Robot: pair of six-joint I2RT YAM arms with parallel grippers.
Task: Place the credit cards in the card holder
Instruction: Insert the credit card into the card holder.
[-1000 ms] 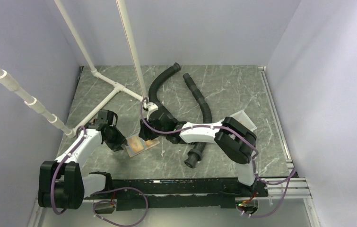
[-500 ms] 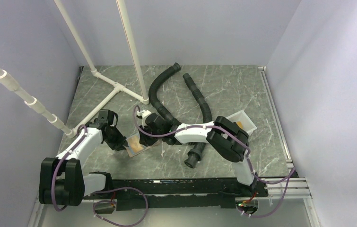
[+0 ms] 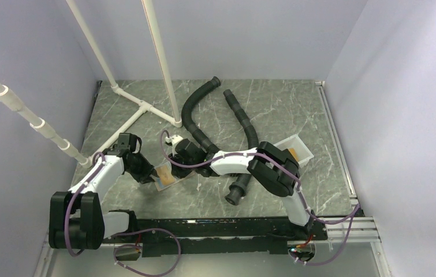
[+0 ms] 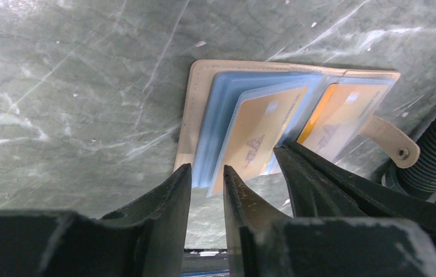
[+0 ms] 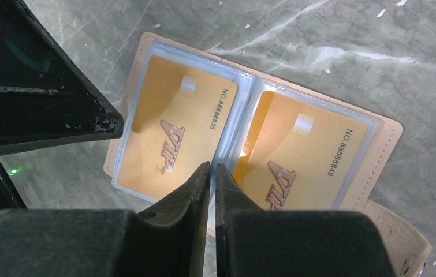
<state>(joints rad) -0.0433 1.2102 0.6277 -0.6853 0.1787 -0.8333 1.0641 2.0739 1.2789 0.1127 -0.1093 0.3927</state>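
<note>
Grey-green marbled worktop (image 3: 296,104): one tan, leather-like folding card holder (image 3: 166,176) lies open and flat, left of centre, toward the near edge. Two orange-yellow credit cards (image 5: 175,135) sit in its clear sleeves, one on each side of the fold. Left gripper (image 4: 207,170): jaws narrowly parted, nothing between them, at the holder's edge. Right gripper (image 5: 211,167): jaws all but closed over the fold; whether they pinch a sleeve cannot be told.

One card holder (image 5: 387,151) lying open, two orange-yellow credit cards (image 5: 172,138) (image 5: 305,158) showing in it, two black ribbed hoses (image 3: 191,109) (image 3: 243,120) lying on the surface (image 3: 296,104), one white tray (image 3: 304,148) sitting at right, one white pipe frame (image 3: 137,109) standing, two arms (image 3: 97,176) (image 3: 235,161) reaching in.
</note>
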